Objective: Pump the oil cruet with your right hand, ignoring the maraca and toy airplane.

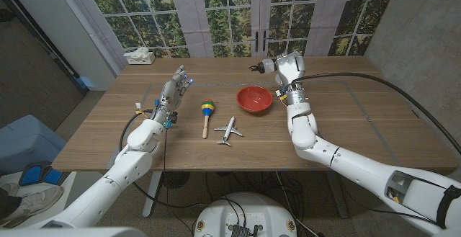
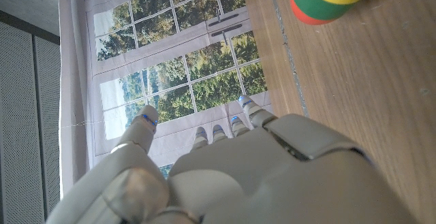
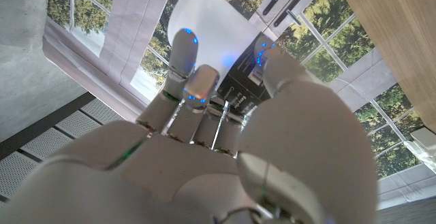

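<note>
Oil cruet: the white and black oil cruet [image 3: 212,16] is in the right hand [image 1: 283,67], at about 1 o'clock from the red round bowl [image 1: 254,99], near the far edge of the wooden table [image 1: 346,132]. Its black spout [image 1: 253,68] sticks out past the fingers.
Right hand: its fingers [image 3: 182,54] are curled on the cruet and hold it.
Writing: small white marks on the cruet's black part [image 3: 242,81], too small to read.
Left hand: the left hand [image 1: 171,93] has straight, spread fingers and holds nothing, at 10 o'clock from the maraca.
Maraca: the wooden maraca with yellow, green and red head [image 1: 207,114] lies at 8 o'clock from the bowl.
Toy airplane: the small white toy airplane [image 1: 229,130] lies just beside the maraca, at its 4 o'clock.
Far corner: a white tissue box [image 1: 139,55] stands at 10 o'clock on the table.
</note>
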Robot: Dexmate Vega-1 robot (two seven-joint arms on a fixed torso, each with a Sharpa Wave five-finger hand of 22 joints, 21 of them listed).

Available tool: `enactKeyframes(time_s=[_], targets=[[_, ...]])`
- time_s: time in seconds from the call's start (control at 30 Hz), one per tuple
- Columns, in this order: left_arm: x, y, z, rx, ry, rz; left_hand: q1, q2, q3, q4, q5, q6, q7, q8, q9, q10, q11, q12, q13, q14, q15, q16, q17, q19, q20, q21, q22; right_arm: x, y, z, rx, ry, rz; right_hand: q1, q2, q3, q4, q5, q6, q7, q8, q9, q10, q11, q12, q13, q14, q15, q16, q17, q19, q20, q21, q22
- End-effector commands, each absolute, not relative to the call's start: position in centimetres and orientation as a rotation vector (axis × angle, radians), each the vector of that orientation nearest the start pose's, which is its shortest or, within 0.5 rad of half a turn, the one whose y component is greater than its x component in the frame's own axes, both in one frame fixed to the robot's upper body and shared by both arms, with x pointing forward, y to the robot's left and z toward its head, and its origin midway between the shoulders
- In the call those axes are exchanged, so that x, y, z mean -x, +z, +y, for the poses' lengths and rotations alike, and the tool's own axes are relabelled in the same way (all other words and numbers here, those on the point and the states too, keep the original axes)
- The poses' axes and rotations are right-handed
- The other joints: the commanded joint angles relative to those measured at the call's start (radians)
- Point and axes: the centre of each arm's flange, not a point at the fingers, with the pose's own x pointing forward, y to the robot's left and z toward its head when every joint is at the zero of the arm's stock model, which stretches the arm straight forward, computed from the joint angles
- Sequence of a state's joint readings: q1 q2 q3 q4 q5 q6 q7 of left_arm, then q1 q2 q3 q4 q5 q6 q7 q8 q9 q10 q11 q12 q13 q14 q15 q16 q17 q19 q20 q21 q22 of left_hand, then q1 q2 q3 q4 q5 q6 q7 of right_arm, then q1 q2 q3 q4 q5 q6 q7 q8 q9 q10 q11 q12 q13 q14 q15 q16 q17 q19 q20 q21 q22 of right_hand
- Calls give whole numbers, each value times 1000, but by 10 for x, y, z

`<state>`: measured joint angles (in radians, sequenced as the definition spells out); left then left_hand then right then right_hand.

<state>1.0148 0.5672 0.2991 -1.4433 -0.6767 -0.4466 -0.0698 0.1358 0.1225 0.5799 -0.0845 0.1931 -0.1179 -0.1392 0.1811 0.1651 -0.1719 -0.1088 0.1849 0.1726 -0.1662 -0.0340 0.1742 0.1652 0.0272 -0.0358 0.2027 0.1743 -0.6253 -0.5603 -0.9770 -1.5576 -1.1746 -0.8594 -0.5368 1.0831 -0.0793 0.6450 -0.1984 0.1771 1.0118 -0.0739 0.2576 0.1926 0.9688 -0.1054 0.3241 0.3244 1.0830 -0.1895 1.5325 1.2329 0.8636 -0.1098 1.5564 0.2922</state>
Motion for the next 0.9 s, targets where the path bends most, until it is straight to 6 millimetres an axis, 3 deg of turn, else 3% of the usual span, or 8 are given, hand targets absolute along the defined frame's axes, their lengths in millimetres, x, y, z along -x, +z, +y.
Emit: enactKeyframes(time_s=[0.03,0.43,0.9], targets=[[-602,-44,307,61,-252,-727,1,60,9,1,3,-1,-1,0,5,-42,7,3,2,-72,-82,3,3,8,-51,-3,3,-580,26,-165,1699,-836,-1007,197,159,8,8,8,130,24,7,1,23,-8,9,116,12,-29,8,2,8,-110,0,-1],[-604,-43,308,63,-252,-729,1,56,9,1,3,-5,0,-1,5,-45,5,2,2,-72,-82,2,2,7,-53,-4,3,-581,30,-166,1680,-761,-1047,246,131,9,8,28,174,30,11,-1,54,11,10,123,26,-30,6,2,10,-111,-8,-26],[-606,-41,309,60,-253,-728,1,53,9,1,2,-9,-1,-2,5,-46,5,2,2,-73,-82,1,2,5,-53,-4,3,-582,33,-166,1643,-771,-1034,268,109,9,10,46,186,31,5,-2,65,11,5,126,38,-29,3,2,18,-111,-10,-45]])
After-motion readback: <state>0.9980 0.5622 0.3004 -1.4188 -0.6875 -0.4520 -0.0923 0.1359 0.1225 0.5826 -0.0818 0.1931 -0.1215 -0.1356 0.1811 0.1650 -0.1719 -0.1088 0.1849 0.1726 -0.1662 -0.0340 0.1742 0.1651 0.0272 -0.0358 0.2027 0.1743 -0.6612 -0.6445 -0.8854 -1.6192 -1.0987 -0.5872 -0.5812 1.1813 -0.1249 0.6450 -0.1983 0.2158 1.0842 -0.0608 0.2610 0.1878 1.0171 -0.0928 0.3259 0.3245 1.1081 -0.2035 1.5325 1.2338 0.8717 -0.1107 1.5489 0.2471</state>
